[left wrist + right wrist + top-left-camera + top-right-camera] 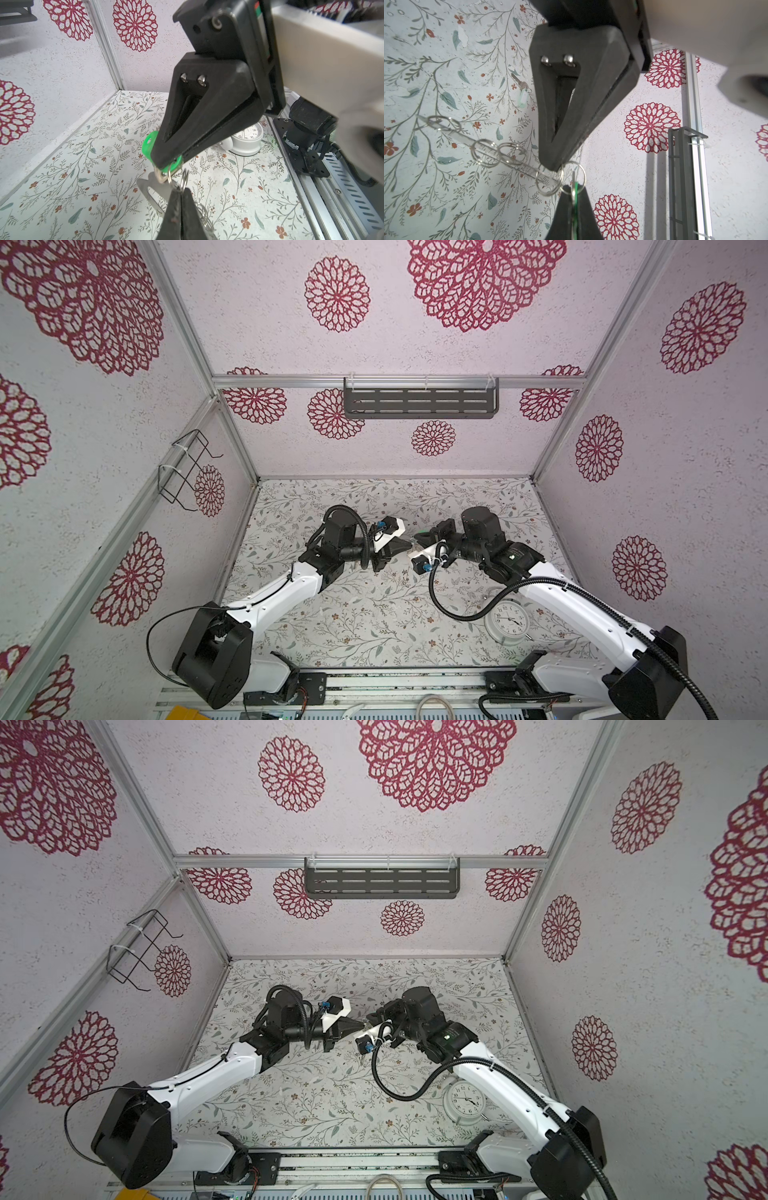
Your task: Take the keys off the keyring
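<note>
Carrying several split rings, the keyring seemingly holds the green-tagged key.

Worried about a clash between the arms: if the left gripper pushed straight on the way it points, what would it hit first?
Probably the keyring's small rings just beyond its tips, then at once the right gripper, whose fingers point back at the left gripper, nearly tip to tip.

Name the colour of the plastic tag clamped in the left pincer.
Bright green. The tag shows best in the left wrist view, pinched by the left pincer.
</note>
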Controlling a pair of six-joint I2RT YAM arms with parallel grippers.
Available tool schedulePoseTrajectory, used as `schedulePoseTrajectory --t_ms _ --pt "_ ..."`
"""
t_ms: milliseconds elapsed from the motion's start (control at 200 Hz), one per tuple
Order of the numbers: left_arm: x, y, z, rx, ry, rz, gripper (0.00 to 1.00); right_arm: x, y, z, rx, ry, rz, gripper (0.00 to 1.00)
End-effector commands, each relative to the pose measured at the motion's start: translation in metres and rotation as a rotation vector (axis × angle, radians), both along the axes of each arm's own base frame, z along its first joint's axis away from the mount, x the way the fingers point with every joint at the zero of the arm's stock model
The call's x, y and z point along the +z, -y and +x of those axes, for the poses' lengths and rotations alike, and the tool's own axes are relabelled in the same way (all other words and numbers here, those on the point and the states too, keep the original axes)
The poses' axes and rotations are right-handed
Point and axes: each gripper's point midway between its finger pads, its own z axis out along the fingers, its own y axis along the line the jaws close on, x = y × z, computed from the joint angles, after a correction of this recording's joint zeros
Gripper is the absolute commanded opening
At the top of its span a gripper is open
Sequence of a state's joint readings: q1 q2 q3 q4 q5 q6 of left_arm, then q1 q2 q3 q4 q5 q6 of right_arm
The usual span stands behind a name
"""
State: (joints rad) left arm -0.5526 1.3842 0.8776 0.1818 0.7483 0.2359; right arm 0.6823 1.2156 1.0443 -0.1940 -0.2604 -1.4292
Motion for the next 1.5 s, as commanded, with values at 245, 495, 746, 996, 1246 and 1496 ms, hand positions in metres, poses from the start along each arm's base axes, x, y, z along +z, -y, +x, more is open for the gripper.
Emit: schedulePoseTrajectory --t_ms 245,495,746,996,1246,1496 --pt "0.003 0.000 0.002 0.011 0.013 0.016 0.00 0.034 0.007 0.004 -0.094 0.046 0.160 0.00" --pt "0.005 -0.001 0.002 0.018 0.019 0.022 0.00 0.035 0.015 0.009 -0.161 0.054 0.198 0.00" --pt "0.004 -0.002 0.005 0.033 0.013 0.033 0.00 0.036 0.023 0.010 -0.204 0.054 0.235 0.00" --pt "0.005 -0.003 0.007 0.046 0.007 0.037 0.00 0.031 0.030 0.011 -0.245 0.036 0.245 0.00" --pt "0.004 -0.003 0.009 0.056 -0.012 0.045 0.00 0.026 0.036 0.012 -0.269 0.028 0.236 0.00" --pt "0.010 -0.006 0.015 0.094 -0.022 0.022 0.00 0.015 0.035 0.011 -0.273 -0.026 0.223 0.00"
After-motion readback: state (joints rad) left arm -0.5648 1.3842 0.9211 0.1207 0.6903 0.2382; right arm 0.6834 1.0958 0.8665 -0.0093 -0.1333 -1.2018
